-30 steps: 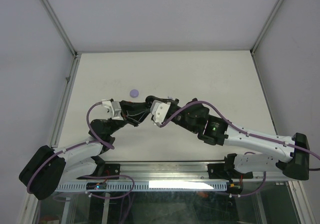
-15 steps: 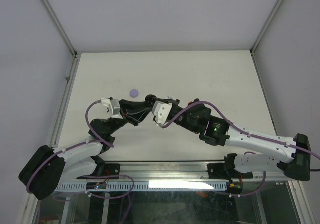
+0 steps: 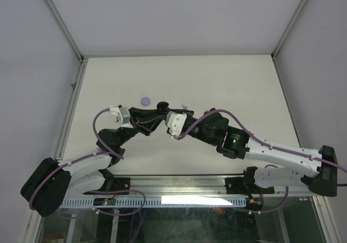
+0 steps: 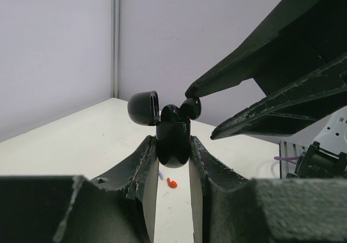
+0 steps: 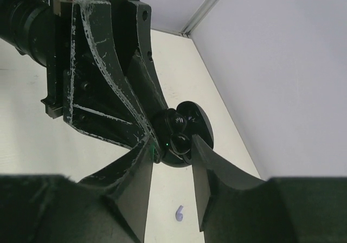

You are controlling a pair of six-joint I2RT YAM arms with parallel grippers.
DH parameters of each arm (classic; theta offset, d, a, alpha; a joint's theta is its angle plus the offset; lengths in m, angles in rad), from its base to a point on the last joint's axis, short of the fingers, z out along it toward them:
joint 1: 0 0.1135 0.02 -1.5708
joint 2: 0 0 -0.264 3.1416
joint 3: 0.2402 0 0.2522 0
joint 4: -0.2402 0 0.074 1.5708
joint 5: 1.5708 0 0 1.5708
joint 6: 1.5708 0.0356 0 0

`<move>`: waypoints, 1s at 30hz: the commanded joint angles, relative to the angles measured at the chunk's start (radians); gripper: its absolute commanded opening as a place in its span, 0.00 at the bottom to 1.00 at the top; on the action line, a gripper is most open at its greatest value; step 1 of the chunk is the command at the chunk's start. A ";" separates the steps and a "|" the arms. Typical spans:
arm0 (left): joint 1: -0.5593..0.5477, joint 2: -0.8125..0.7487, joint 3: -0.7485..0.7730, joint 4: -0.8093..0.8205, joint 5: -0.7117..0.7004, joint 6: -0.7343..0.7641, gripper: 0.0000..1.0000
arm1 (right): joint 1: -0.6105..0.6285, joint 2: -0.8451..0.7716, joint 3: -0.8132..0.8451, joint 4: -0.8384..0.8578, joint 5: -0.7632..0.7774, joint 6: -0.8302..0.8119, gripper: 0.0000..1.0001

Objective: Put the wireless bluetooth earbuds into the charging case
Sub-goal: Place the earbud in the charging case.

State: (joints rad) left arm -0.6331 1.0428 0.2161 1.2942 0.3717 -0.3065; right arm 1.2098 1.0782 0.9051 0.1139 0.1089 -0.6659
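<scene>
The black charging case is pinched between the fingers of my left gripper, held above the table with its lid flipped open. Two black earbuds sit in its wells; one shows on top of the case. My right gripper straddles the case top, jaws apart, one fingertip just over that bud. From above, both grippers meet at the case. On the table lie a red earbud and a lilac earbud.
A round lilac case lies on the white table, left of the grippers. A lilac bud rests just right of them. Grey walls and metal rails enclose the table.
My right gripper's jaws have parted from nearly shut. Both grippers with the case have stayed almost in place.
</scene>
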 commanded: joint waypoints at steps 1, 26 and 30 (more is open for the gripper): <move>0.008 -0.018 -0.001 0.096 0.004 0.015 0.00 | 0.006 -0.010 0.044 -0.034 0.026 0.055 0.38; 0.007 0.015 -0.016 0.122 0.015 0.060 0.00 | -0.044 -0.020 0.164 -0.138 0.157 0.380 0.71; 0.007 0.012 -0.015 0.122 0.022 0.060 0.00 | -0.068 0.008 0.170 -0.113 0.196 0.420 0.71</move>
State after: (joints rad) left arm -0.6331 1.0588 0.1989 1.3411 0.3744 -0.2501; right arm 1.1603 1.0653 1.0241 -0.0433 0.2588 -0.3199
